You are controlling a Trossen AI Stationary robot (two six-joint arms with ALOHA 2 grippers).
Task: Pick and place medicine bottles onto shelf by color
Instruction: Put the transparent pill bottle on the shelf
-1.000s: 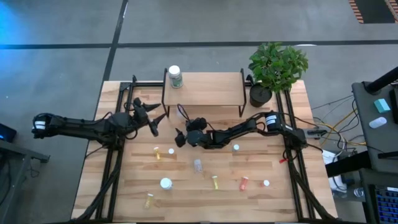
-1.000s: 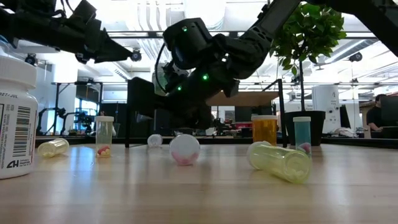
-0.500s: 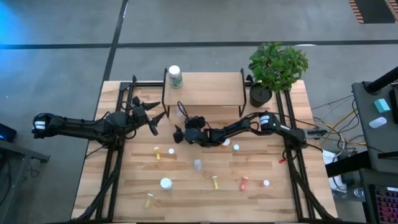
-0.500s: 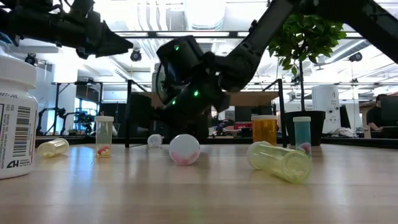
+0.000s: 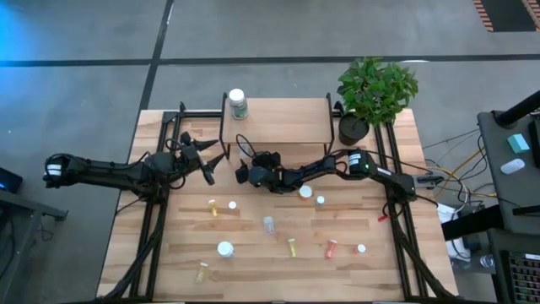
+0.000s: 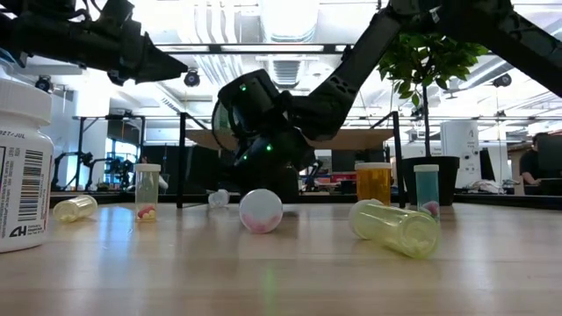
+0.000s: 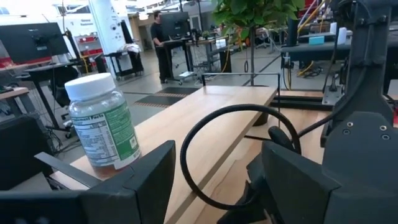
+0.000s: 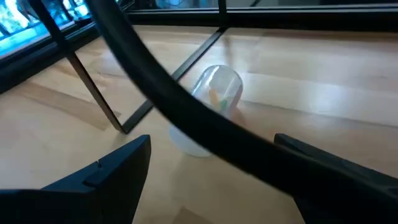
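High view: one green-labelled, white-capped bottle (image 5: pixel 238 103) stands at the left end of the shelf (image 5: pixel 278 118); the rest of the board is bare. Roughly nine medicine bottles (image 5: pixel 291 246) lie or stand scattered on the table (image 5: pixel 405 253), well apart from the shelf, among them a large white-capped one (image 5: pixel 225 249), an orange one (image 5: pixel 331 248) and a yellow one (image 5: pixel 202 272), so by my judgement the sorting has barely begun. The right gripper (image 5: pixel 243 175) is low over the table just in front of the shelf; its wrist view shows fingers (image 8: pixel 106 171) spread, empty, on either side of a small clear vial (image 8: pixel 211 99) lying on its side beside a shelf leg. The left gripper (image 5: pixel 211 163) waits near the shelf's left front corner, jaws apart and holding nothing. A black cable crosses both wrist views and hides part of the vial. From above, the right arm covers that vial partly. Colours of the smallest vials are hard to make out. A potted plant (image 5: pixel 375 89) stands beside the shelf's right end.
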